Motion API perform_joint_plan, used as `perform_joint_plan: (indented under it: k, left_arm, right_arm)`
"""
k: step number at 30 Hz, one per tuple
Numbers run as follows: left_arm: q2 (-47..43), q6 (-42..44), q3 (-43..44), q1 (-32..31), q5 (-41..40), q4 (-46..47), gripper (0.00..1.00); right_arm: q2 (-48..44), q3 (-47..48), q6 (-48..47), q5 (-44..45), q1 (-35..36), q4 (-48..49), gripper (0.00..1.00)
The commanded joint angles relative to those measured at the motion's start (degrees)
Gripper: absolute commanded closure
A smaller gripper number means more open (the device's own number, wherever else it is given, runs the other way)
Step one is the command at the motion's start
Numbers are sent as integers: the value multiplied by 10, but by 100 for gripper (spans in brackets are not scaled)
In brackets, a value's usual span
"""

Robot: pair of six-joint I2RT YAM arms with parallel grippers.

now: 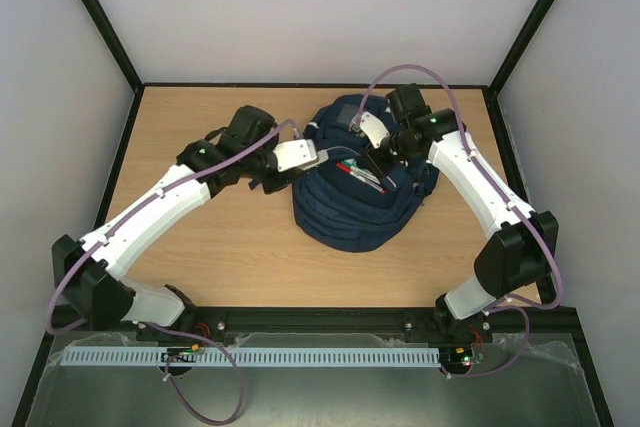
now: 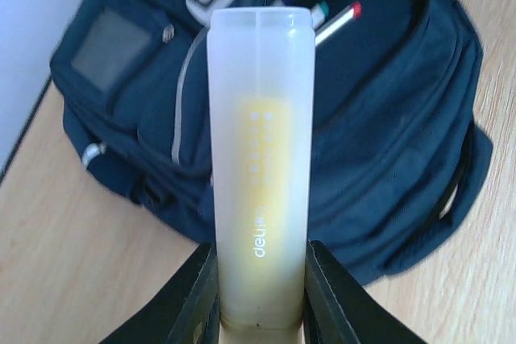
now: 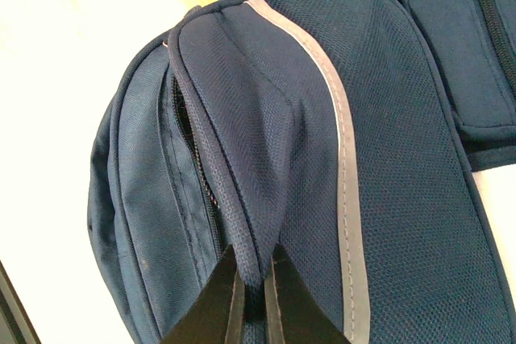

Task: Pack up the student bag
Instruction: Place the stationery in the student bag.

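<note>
Top external: student bag (image 1: pixel 350 219) open, pen (image 1: pixel 360 174) inside; left end effector (image 2: pixel 262 267) grips tube (image 1: pixel 297 155).

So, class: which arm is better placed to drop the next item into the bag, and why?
Left. The left gripper already grips a translucent tube pointed at the student bag. The right gripper is shut on a fold of the bag's fabric, apparently holding it open, so it is busy.

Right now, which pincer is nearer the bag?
Right. The right pincer is shut on a fold of the bag; the left pincer, holding a white case, sits off the bag's left side.
</note>
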Motion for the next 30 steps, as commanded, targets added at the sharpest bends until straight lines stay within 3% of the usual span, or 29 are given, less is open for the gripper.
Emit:
perform_joint_plan:
  k: [1,7,14,22,30]
  left_arm:
    - [50,19,56,-36,41,26,91]
    - [97,97,55,-104,40,80,91]
    - [181,151,85,-129,25,105,90]
    - [237,291,96,-139,-40,130,90]
    - [319,332,152,-153,-130,140,87]
  right_arm:
    - [3,38,11,-49,3,-4,99]
    - [-2,42,14,-36,3,-4,99]
    - [-5,71,17,-25,2,-10,99]
    - [2,101,9,-25,2,-18,99]
    - [6,112,21,-45,2,-17,99]
